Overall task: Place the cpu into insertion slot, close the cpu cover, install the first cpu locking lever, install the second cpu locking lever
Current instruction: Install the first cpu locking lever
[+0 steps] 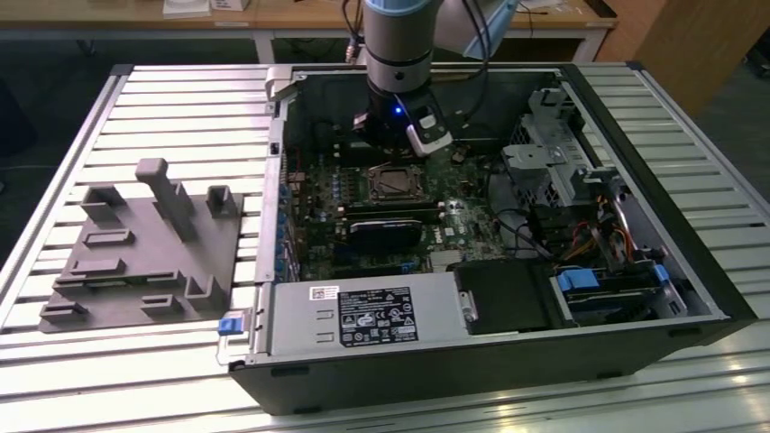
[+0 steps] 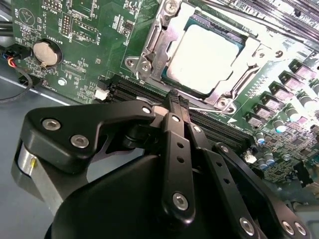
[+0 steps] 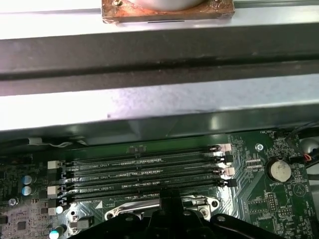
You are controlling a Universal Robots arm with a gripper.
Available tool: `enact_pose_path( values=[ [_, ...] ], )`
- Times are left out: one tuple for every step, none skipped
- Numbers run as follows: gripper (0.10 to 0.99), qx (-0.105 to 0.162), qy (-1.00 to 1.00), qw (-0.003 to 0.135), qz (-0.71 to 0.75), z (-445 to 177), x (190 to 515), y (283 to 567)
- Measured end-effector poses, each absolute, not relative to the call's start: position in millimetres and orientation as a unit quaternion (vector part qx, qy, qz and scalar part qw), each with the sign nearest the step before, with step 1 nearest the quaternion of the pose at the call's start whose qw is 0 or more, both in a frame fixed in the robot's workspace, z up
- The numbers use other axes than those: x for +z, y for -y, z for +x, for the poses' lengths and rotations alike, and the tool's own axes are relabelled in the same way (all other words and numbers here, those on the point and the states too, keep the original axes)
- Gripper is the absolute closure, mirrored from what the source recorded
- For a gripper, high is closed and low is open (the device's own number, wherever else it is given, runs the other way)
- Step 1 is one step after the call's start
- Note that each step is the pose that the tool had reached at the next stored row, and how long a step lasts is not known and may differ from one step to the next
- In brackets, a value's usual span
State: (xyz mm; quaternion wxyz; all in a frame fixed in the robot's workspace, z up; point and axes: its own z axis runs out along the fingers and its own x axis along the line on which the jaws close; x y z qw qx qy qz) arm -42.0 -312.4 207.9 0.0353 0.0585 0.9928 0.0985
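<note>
The cpu (image 2: 206, 59) lies flat in its socket on the green motherboard, its pale silver top showing through the window of the cpu cover (image 2: 158, 44). The cover's metal frame is down over the chip. My gripper (image 2: 174, 98) is shut, black fingertips pressed together with nothing seen between them, just off the socket's edge beside the memory slots (image 2: 124, 88). A thin silver rod (image 2: 208, 108) runs along that edge by the fingertips. In the exterior view the gripper (image 1: 401, 150) hangs inside the open case just behind the socket (image 1: 395, 183).
Memory slots (image 3: 144, 172) and a coin battery (image 3: 278, 170) lie near the gripper. The case wall (image 1: 284, 135) stands on the exterior view's left, drive cages and cables (image 1: 565, 171) on its right. A grey fixture tray (image 1: 139, 248) sits outside the case.
</note>
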Motion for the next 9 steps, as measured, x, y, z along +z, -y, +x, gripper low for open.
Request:
enact_pose_path(
  values=[
    [0.980,0.097,-0.993,0.035,0.058,-42.0,207.5,311.9],
    [0.980,0.094,-0.993,0.036,0.058,-42.0,207.2,311.4],
    [0.980,0.091,-0.993,0.036,0.058,-42.0,207.0,311.0],
    [0.980,0.089,-0.994,0.036,0.058,-42.0,206.8,310.7],
    [0.980,0.087,-0.994,0.036,0.058,-42.0,206.6,310.5],
    [0.980,0.086,-0.994,0.036,0.058,-42.0,206.5,310.3],
    [0.980,0.085,-0.994,0.036,0.058,-41.9,206.4,310.3],
    [0.980,0.085,-0.994,0.036,0.058,-42.0,206.5,310.3],
    [0.980,0.085,-0.994,0.036,0.058,-41.9,206.4,310.3]
  ],
)
